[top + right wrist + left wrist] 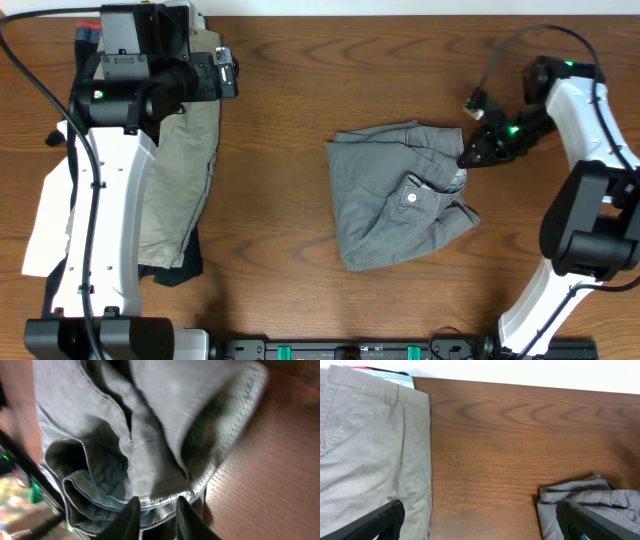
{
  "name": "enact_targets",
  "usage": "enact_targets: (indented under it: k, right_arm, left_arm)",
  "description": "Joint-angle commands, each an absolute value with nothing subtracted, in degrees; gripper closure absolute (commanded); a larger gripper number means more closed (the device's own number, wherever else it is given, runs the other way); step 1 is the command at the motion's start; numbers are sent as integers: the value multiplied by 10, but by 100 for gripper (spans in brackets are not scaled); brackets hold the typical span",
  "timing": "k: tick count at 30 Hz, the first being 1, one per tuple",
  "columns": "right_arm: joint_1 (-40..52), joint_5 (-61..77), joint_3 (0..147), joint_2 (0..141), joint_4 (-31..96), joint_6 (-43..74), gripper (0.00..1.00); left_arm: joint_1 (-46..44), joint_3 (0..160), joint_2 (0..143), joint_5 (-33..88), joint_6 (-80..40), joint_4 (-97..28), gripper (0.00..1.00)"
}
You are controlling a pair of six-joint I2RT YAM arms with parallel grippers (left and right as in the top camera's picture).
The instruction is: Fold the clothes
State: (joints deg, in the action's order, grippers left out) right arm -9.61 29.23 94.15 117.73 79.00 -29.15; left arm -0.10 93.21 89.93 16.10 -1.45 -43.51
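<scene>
The grey shorts [395, 195] lie crumpled and partly folded on the wooden table right of centre, with the round button [412, 198] facing up. My right gripper [472, 152] is at their upper right edge. In the right wrist view its fingers [156, 519] are slightly open just above the paler ribbed waistband [165, 502]. My left gripper [226, 72] is at the far left, open and empty. In the left wrist view its wide-spread fingers [485, 527] hover over bare wood, with a corner of the grey shorts [580, 492] to the right.
Lighter khaki shorts [185, 170] lie at the left under the left arm, also seen in the left wrist view [365, 450]. A black garment [180, 268] and a white one [45, 225] lie beneath and beside them. Bare wood [275, 150] separates the two piles.
</scene>
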Motion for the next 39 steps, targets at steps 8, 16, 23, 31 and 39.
enact_targets:
  k: [8, 16, 23, 31, 39]
  right_arm:
    - [-60, 364, 945, 1172, 734, -131, 78]
    - [18, 341, 931, 1172, 728, -123, 99]
    - [60, 267, 833, 1173, 674, -35, 99]
    - [34, 179, 725, 1173, 541, 41, 99]
    - [-2, 31, 711, 1173, 318, 26, 99]
  left_arm:
    - [1, 928, 915, 156, -11, -434, 2]
    - [1, 928, 919, 156, -11, -434, 2]
    - [1, 928, 922, 156, -11, -434, 2]
    - [1, 928, 923, 156, -11, -434, 2]
    - [1, 928, 925, 156, -11, -425, 2]
